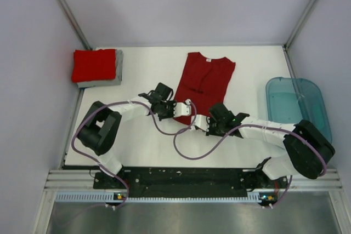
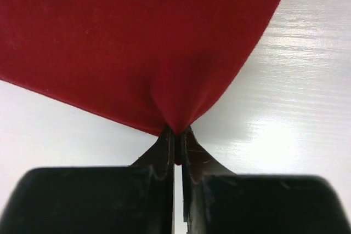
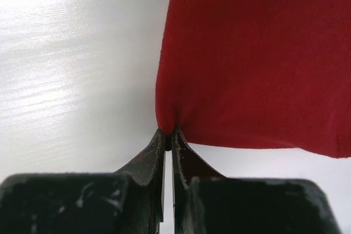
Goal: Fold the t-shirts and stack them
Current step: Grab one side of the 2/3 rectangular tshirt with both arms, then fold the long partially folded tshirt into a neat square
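Observation:
A dark red t-shirt lies folded lengthwise in the middle of the white table, collar at the far end. My left gripper is shut on its near left corner, the cloth pinched between the fingertips. My right gripper is shut on its near right corner, the cloth bunched at the fingertips. At the far left a folded brighter red t-shirt lies on a folded grey t-shirt.
A translucent teal plastic tub stands at the table's right edge. Grey walls close the table on the left, right and back. Purple cables loop from both arms over the near table.

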